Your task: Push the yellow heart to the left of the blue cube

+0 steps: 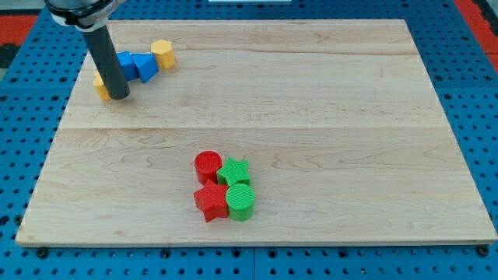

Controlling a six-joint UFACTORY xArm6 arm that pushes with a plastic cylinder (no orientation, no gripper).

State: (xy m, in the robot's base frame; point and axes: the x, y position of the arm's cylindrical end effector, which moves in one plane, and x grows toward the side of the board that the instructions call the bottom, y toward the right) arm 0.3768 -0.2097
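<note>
My tip point(118, 96) rests on the board at the view's top left. A yellow block point(101, 86), likely the heart, sits just left of the tip and is partly hidden by the rod, so its shape is unclear. The blue cube point(128, 64) lies just above and right of the tip, its left part behind the rod. The yellow block sits to the lower left of the blue cube, close to it.
A blue triangular block point(146, 67) touches the cube's right side, with a yellow hexagon-like block point(163, 53) to its upper right. A red cylinder point(208, 165), green star point(233, 171), red star point(210, 201) and green cylinder point(240, 201) cluster at the wooden board's point(327, 117) bottom middle.
</note>
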